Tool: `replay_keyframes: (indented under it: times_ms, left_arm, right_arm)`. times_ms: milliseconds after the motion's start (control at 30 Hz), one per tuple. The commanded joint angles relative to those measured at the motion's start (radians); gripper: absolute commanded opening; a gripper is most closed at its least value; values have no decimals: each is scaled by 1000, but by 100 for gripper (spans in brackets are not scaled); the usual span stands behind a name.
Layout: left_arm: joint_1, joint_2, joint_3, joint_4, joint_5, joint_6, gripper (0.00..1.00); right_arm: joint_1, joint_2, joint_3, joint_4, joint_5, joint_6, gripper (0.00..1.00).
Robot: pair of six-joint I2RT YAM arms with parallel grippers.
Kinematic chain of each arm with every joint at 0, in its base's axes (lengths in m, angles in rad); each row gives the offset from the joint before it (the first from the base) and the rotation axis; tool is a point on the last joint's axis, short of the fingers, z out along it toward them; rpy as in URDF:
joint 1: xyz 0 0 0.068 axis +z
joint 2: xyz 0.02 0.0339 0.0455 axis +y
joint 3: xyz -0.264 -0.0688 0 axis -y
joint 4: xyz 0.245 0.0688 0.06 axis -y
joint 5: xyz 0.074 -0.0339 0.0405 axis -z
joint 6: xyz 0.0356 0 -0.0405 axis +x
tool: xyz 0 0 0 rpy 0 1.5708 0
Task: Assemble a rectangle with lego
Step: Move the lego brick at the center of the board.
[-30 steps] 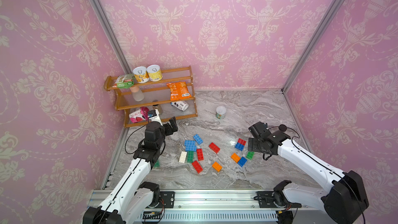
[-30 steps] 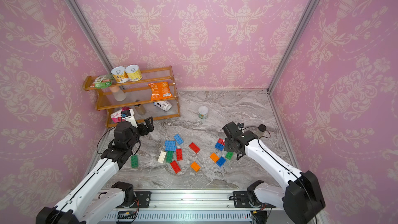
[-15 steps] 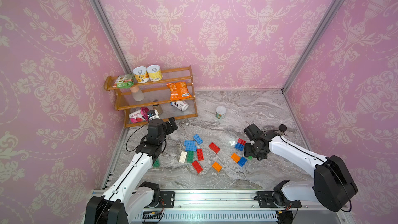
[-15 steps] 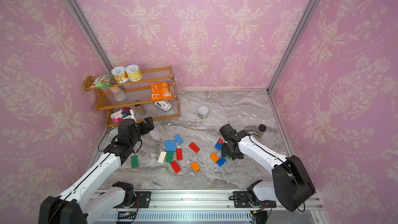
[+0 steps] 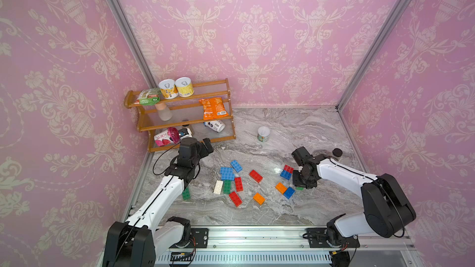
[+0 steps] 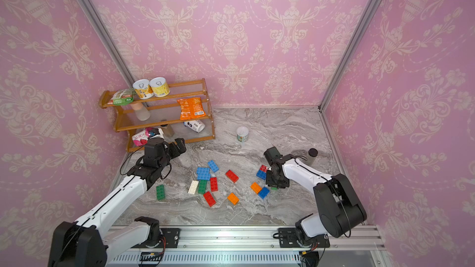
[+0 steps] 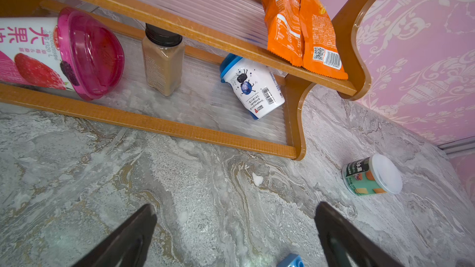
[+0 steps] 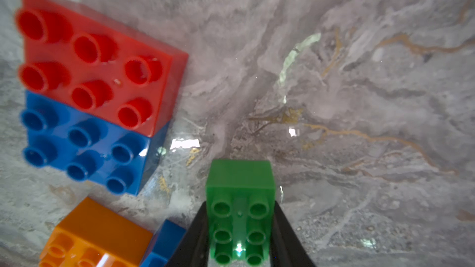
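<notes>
The right hand (image 8: 240, 211) pinches a green brick (image 8: 240, 181) down on the worktop (image 8: 359, 98), near a touching red brick (image 8: 97, 57) and blue brick (image 8: 84, 145). The left hand (image 7: 235, 217) hangs spread wide before the shelf (image 7: 164, 124).

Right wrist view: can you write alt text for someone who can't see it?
Two black fingers grip a green brick over a grey marble table. Nearby lie a red brick and a blue brick, touching, and an orange brick.
</notes>
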Motion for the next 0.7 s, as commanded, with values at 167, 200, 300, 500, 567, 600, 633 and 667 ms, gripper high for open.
replay_keyframes:
  times_ms: [167,200,300,500,567,600,633,667]
  left_arm:
    - [-5,-3,16,4,12,-9,99]
    - [-5,-3,16,7,12,-8,99]
    - [-4,-4,15,12,10,-5,99]
    - [-4,-11,14,5,-4,-3,99]
    - [-5,-16,15,0,-13,0,99]
    - [-5,-18,16,-3,-17,1,99]
    - [-4,-21,16,-6,-23,4,99]
    - [-4,-23,16,-10,-28,7,99]
  right_arm:
    - [-97,102,95,-24,32,-191,15]
    - [-107,119,113,-24,31,-208,15]
    - [-136,186,189,-26,22,-264,15]
    - [-189,308,323,-21,-26,-310,17]
    - [-191,330,352,-25,-35,-323,19]
    - [-190,336,359,-27,-38,-327,22]
    - [-191,341,363,-29,-39,-332,25]
    - [-190,342,365,-30,-38,-333,28]
